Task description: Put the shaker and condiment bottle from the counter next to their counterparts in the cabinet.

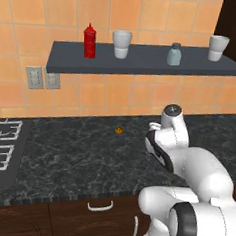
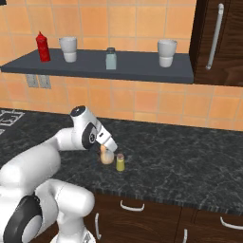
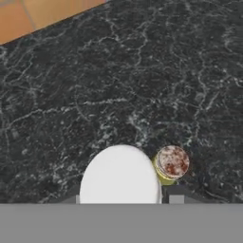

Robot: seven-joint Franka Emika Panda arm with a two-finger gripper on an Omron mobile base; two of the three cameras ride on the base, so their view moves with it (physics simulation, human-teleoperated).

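The condiment bottle (image 2: 106, 156) stands upright on the bench (image 2: 190, 156), near its front edge, with the gripper (image 2: 108, 151) down over its top. In the hand view its pale cap (image 3: 119, 174) sits large and central directly under the camera. The finger pads show on either side of the cap and look open, so a firm hold cannot be confirmed; by the closeness of the hand to the neck, the gripper is judged to be open around the bottle, contact unverified.

Handling judgement: a rounded plastic bottle, probably light and stiff enough not to deform, but smooth and curved, so liable to slip or swivel if taken on the bulge. The better hold is across the neck or cap, where the sides are narrower and straighter.

The shaker (image 2: 120, 163) stands just beside the bottle, on its right in the right base view, upright and very close; whether they touch cannot be told. Risk: a lift that tilts could knock it over.

Further out, the shelf (image 2: 142, 71) on the tiled wall carries the red bottle (image 2: 42, 46), the grey-blue shaker (image 2: 111, 59) and two white cups (image 2: 68, 49). Free shelf beside the red bottle looks narrow on the cup side
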